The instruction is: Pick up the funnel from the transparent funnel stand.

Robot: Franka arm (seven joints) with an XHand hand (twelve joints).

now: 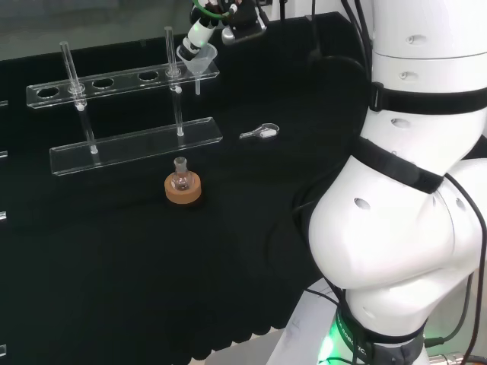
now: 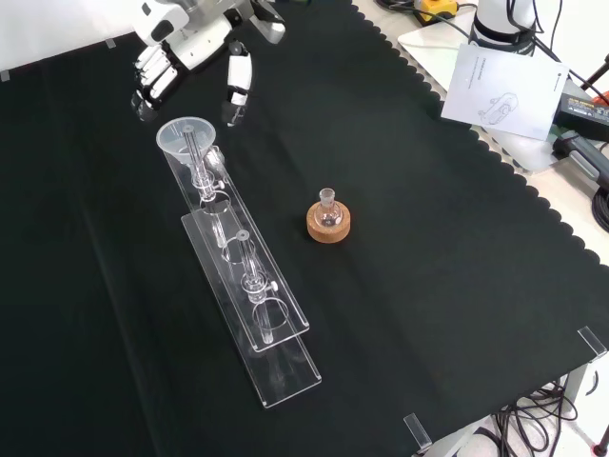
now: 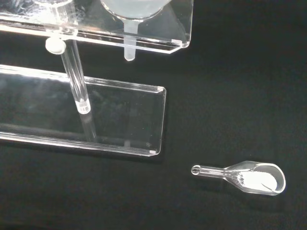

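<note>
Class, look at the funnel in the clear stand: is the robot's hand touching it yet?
Cannot tell. In the front view the hand hangs just beyond the funnel, fingers pointing at its rim; the head view overlaps them, showing neither gap nor contact plainly.

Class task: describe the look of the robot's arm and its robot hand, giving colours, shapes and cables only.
The arm is glossy white, built of rounded, bulbous links with black bands at the joints and small oval recesses. Black cables run alongside it. The robot hand is black and white, with white fingers tipped dark.

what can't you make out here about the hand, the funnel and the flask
- Head view: whether the hand touches the funnel; the two overlap.
- Wrist view: the funnel's bowl is cut off by the picture's edge.
- Front view: what the flask on its cork ring holds; too small to tell.
</note>
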